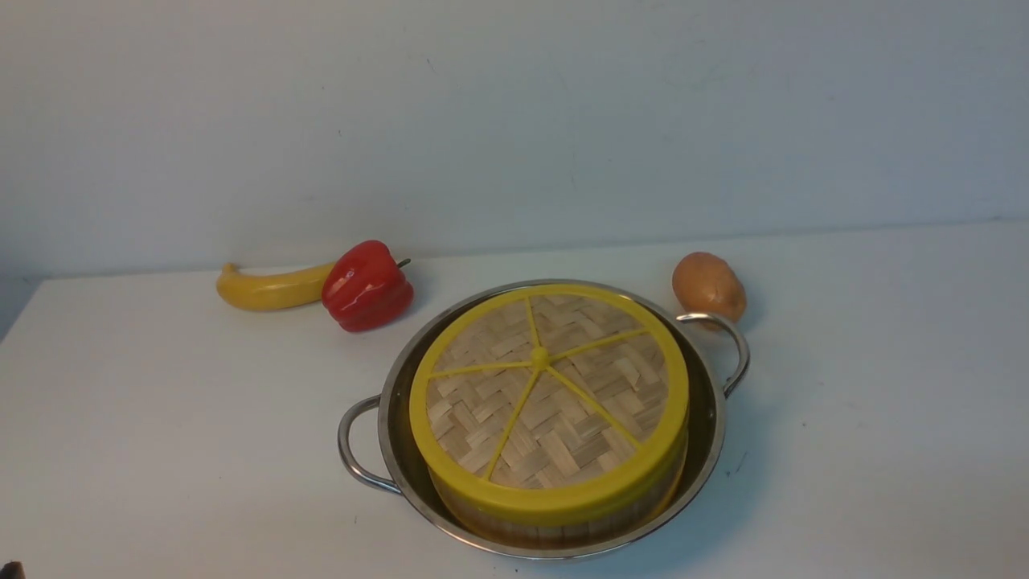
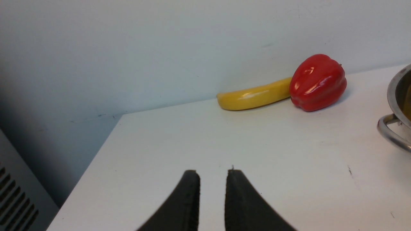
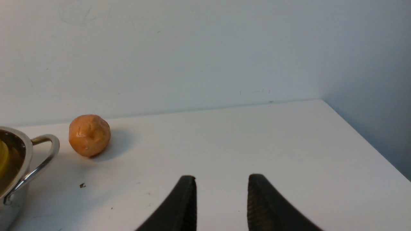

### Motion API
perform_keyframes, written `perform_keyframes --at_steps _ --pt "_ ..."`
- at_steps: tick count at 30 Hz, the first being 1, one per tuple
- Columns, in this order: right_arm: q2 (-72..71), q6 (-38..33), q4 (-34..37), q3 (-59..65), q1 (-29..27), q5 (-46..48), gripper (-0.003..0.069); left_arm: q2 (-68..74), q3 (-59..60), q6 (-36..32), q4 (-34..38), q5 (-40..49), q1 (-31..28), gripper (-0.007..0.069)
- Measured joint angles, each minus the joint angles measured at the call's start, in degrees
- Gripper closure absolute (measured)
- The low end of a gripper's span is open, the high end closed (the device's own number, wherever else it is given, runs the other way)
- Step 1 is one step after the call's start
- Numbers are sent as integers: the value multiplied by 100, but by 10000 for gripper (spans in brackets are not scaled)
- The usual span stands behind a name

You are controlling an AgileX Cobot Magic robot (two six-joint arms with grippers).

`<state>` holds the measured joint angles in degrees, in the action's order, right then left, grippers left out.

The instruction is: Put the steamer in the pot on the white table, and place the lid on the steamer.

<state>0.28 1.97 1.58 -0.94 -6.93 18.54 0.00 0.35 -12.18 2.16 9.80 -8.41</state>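
Note:
The shiny steel pot (image 1: 711, 418) stands on the white table (image 1: 161, 450), centre front. The steamer (image 1: 555, 535) sits inside it; only a strip of its pale wooden wall shows. The woven lid (image 1: 547, 402) with yellow rim and spokes lies flat on top of the steamer. Neither gripper shows in the front view. In the left wrist view my left gripper (image 2: 212, 173) hovers over bare table to the left of the pot (image 2: 396, 93), its jaws slightly apart and empty. My right gripper (image 3: 221, 178) is open wider over bare table to the right of the pot (image 3: 19, 150), holding nothing.
A yellow banana (image 1: 269, 289) and a red bell pepper (image 1: 366, 285) lie at the back left by the wall. A brown potato (image 1: 707, 285) sits just behind the pot's right handle (image 1: 735, 350). The table's left edge (image 2: 93, 160) and right edge (image 3: 362, 138) are near the grippers.

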Motion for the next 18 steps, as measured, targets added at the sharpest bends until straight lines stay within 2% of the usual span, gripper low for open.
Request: perform_keyframes --at_steps 18 --pt "-28 0 31 136 0 -131 418 0 0 0 0 5 0 488"
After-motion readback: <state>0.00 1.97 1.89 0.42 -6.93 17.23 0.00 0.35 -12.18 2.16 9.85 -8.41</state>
